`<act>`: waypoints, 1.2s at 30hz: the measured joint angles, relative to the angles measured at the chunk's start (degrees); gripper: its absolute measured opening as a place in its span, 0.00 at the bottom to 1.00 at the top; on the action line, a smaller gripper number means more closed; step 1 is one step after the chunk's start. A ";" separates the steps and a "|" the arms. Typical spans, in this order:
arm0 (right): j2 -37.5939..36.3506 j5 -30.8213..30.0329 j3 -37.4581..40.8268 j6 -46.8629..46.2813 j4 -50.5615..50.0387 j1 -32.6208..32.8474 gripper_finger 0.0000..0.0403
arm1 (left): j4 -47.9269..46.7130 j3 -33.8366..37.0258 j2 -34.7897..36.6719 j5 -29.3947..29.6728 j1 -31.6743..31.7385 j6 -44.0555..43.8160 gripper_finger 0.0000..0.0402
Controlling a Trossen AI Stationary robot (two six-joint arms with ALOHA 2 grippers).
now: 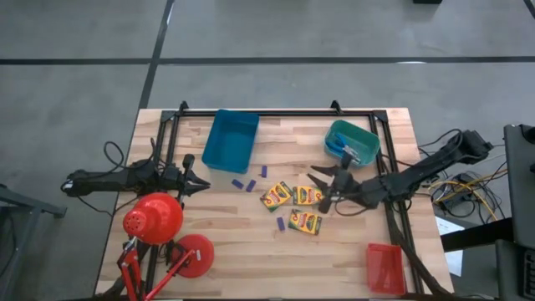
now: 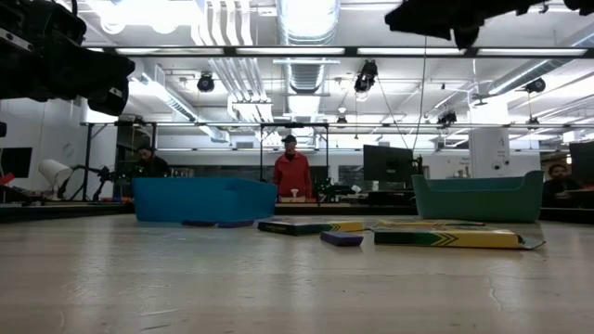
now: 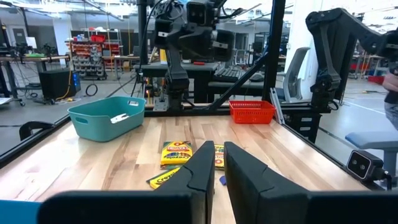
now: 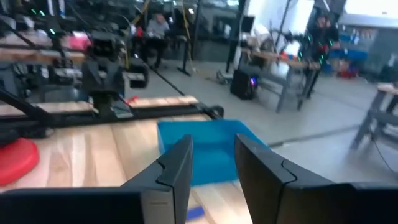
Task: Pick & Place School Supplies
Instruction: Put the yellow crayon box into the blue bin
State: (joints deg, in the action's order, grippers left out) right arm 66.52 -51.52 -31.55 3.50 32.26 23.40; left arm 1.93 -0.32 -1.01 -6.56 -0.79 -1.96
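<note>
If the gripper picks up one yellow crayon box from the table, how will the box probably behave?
The crayon box lies flat and thin in the low view, so fingers may need to catch its edges. It looks like printed cardboard, probably light and stiff enough, though a hard squeeze might dent it. With flat faces, it should slide rather than roll if pushed.

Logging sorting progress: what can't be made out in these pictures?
- Teal tray contents: its wall hides them in the low view.
- Middle crayon box: partly covered by the right gripper, high view.
</note>
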 joint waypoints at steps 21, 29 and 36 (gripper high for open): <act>12.85 1.45 -0.67 -10.46 8.53 -2.55 0.18 | 3.66 0.00 0.01 -0.39 -0.03 -1.57 0.10; 22.04 1.49 -4.65 -10.60 8.24 -4.56 0.14 | 4.01 0.00 0.01 -0.43 -0.03 -10.17 0.10; 27.72 2.28 -7.49 -11.77 8.18 -5.47 0.14 | 1.45 0.00 -1.32 0.28 -0.03 -4.45 0.10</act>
State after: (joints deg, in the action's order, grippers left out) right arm 94.24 -49.24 -39.04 -8.26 40.45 17.93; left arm 3.38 -0.32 -2.32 -6.28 -0.82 -6.40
